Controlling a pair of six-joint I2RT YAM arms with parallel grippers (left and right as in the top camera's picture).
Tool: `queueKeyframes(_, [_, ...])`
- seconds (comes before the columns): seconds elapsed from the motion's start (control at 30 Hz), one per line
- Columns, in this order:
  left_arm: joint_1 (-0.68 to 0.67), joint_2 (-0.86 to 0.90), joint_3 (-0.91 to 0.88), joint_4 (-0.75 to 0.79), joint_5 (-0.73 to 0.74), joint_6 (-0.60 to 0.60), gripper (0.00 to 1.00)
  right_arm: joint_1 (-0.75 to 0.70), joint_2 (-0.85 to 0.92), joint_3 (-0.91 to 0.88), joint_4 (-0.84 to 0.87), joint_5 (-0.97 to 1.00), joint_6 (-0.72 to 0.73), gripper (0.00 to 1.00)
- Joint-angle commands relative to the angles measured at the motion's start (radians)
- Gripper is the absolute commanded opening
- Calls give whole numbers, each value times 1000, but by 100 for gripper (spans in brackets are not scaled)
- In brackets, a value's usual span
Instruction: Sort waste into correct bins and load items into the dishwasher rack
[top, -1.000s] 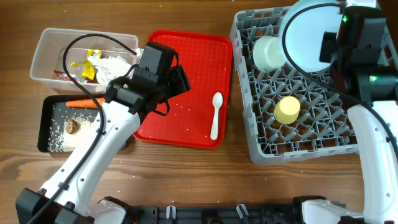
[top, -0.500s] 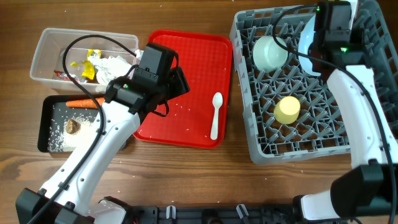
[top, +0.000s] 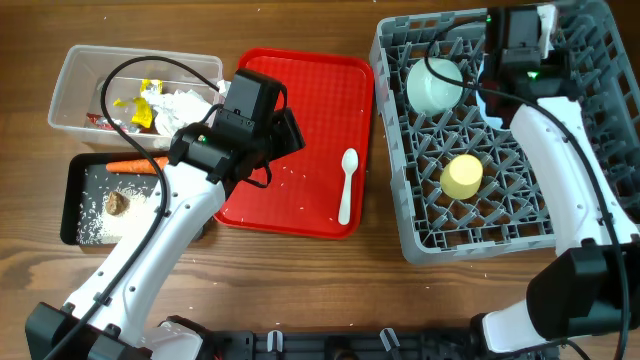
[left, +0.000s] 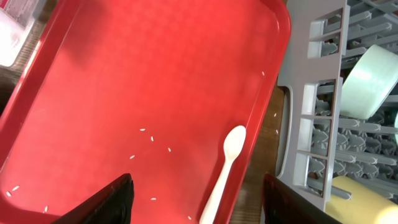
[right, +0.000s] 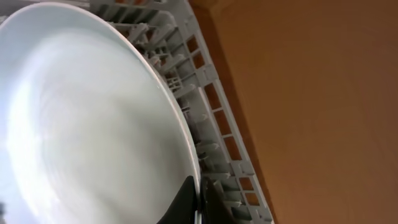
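While the right gripper (right: 198, 204) pinches the rim of the light blue plate (right: 93, 124), it holds the plate, apparently on edge, over the far corner of the dishwasher rack (top: 500, 215). Likely this is so the pegs can take it upright. Left gripper (left: 198, 196) hangs spread above the red tray (left: 124, 74), near the white spoon (left: 229, 155), judged the next pick-up. Overhead hides nearly all the plate behind the arm; only the right wrist view shows the pinch. Overhead alone shows waste in the clear tub (top: 70, 85) and the carrot (top: 135, 165) on the black tray (top: 75, 200).
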Motion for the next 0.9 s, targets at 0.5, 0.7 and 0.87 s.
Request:
queueKeyframes(0.5, [5,-4,-3,-40,-21,34,67,13,16,-4,-104,-323,131,45])
queueKeyframes(0.7, [2,-4,-3,-60,-21,34,70,13,1,7,-126,-447,134,78])
queueKeyframes(0.87, [2,-4,-3,-95,-21,34,68,13,-61,11,-137,-798,154,79])
